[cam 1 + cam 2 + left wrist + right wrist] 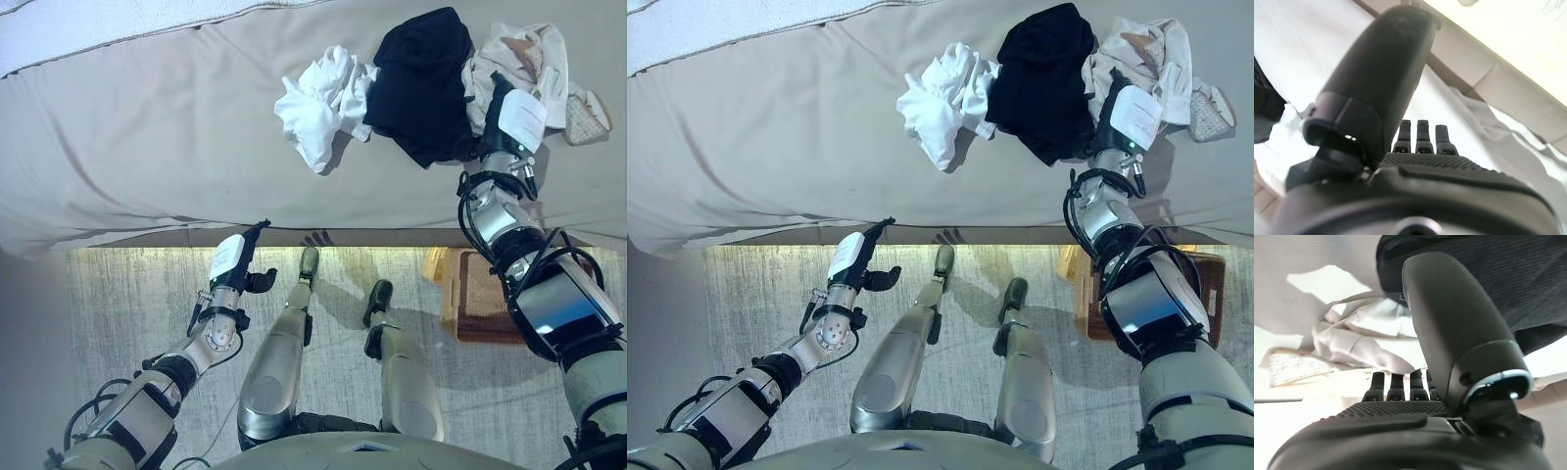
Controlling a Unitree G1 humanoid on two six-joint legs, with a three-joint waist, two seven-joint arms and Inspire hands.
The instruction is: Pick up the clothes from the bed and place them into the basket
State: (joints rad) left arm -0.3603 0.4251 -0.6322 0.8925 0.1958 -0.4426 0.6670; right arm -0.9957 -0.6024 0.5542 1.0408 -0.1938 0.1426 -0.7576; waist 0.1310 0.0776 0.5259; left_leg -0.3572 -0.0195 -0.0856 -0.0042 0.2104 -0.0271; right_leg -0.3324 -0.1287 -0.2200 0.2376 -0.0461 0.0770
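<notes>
Clothes lie in a row on the beige bed (147, 147): a white garment (323, 103), a black garment (421, 78) and a cream garment (529, 54) with a patterned piece (588, 116) at its right end. My right hand (514, 122) is over the bed between the black and the cream clothes, open, its fingers (1400, 387) straight and pointing at the cream cloth (1352, 342); the black cloth (1474, 274) lies past the thumb. My left hand (235, 262) is open and empty by the bed's front edge. A brown wicker basket (485, 299) stands on the floor under my right arm.
A white blanket (98, 24) lies along the bed's far left. A pale rug (127, 294) covers the floor in front of the bed. The bed's front edge (372, 233) runs across between me and the clothes.
</notes>
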